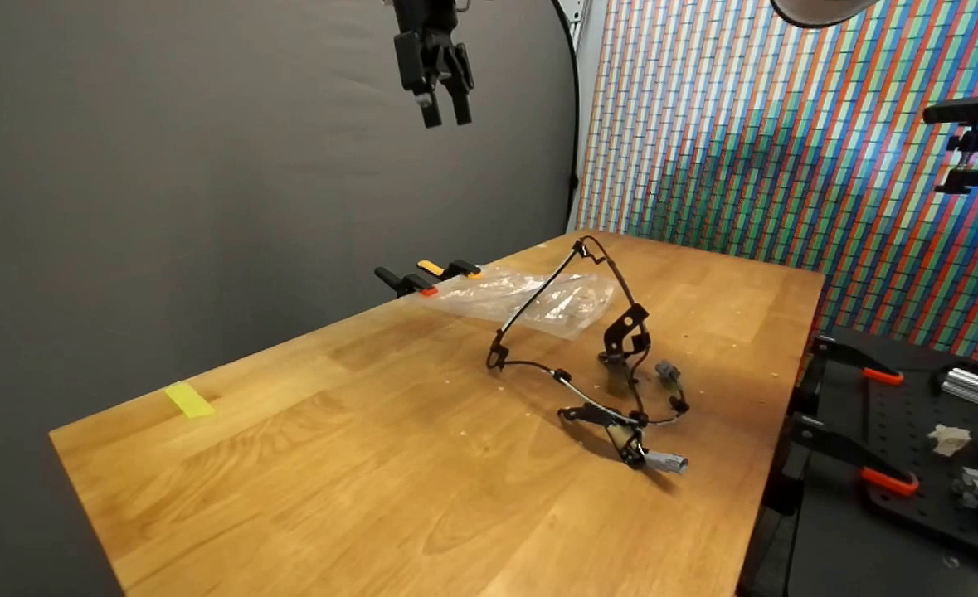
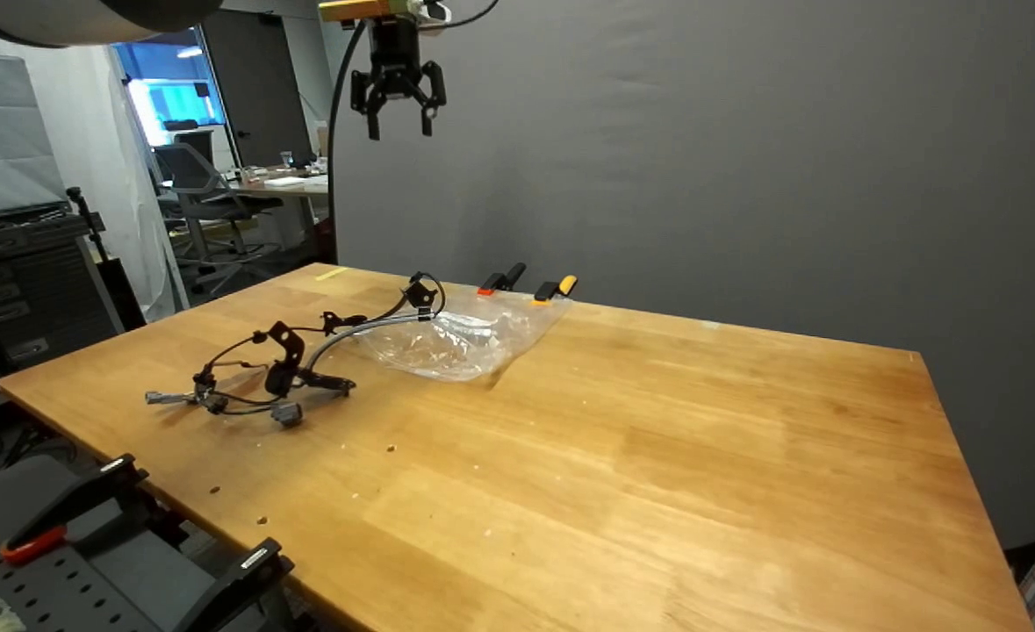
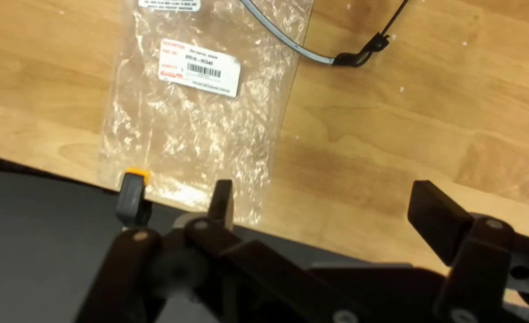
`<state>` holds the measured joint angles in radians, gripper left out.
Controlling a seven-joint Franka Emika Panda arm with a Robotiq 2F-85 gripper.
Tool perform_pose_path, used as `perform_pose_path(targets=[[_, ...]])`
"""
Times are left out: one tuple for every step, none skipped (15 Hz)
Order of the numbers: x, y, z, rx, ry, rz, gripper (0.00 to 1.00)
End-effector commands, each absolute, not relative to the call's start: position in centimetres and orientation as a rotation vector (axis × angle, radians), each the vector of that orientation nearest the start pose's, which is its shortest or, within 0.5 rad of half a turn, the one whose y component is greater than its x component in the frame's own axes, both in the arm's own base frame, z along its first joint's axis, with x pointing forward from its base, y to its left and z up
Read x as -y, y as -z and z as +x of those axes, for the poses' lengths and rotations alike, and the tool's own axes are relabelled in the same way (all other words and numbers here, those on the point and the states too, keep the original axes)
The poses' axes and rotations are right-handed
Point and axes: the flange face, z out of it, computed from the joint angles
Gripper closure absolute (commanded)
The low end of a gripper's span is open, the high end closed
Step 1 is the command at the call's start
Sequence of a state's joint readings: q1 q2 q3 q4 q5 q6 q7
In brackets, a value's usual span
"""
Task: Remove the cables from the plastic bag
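Observation:
The cables form one dark harness with grey sections, black brackets and grey connectors. The harness stands in loops on the wooden table in both exterior views (image 1: 624,330) (image 2: 284,360). The clear plastic bag lies flat at the table's edge in both exterior views (image 1: 571,298) (image 2: 456,342). In the wrist view the bag (image 3: 201,121) has white labels, and a grey cable (image 3: 292,45) crosses its side edge; the rest of the harness is out of that view. My gripper (image 1: 447,116) (image 2: 401,130) (image 3: 321,193) is open and empty, high above the table's edge near the bag.
Two clamps hold the bag at the table's edge, one red-tipped (image 1: 406,282) (image 2: 501,279) and one yellow-tipped (image 1: 451,269) (image 2: 556,288) (image 3: 132,197). Yellow tape (image 1: 190,400) marks a table end. A black side bench (image 1: 837,539) with orange-tipped clamps adjoins the opposite edge. A grey curtain hangs behind.

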<state>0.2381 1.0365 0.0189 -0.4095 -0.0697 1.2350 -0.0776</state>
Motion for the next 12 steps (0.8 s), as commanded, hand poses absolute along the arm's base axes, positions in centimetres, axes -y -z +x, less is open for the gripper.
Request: perform_pose_path(targets=[[-17.3, -49.4, 73.1, 0.506, -0.035, -3.237, 0.0], [-17.1, -51.1, 73.1, 0.495, 0.049, -3.257, 0.0], [-16.6, -52.6, 73.2, 0.495, 0.119, -3.29, 0.0], [-16.1, -53.9, 73.3, 0.484, 0.189, -3.321, 0.0], [-15.3, -54.9, 73.4, 0.477, 0.242, -3.365, 0.0], [-14.3, -56.1, 73.5, 0.447, 0.307, -3.399, 0.0], [-13.2, -56.9, 73.8, 0.412, 0.36, -3.441, 0.0], [-12.2, -57.9, 73.8, 0.366, 0.411, -3.482, 0.0], [-11.3, -58.3, 74.0, 0.308, 0.45, -3.526, 0.0], [-12.5, -56.7, 73.9, 0.368, 0.345, -3.466, 0.0], [-11.7, -57.1, 74.0, 0.347, 0.373, -3.493, 0.0], [-11.3, -57.4, 74.0, 0.334, 0.38, -3.504, 0.0]])
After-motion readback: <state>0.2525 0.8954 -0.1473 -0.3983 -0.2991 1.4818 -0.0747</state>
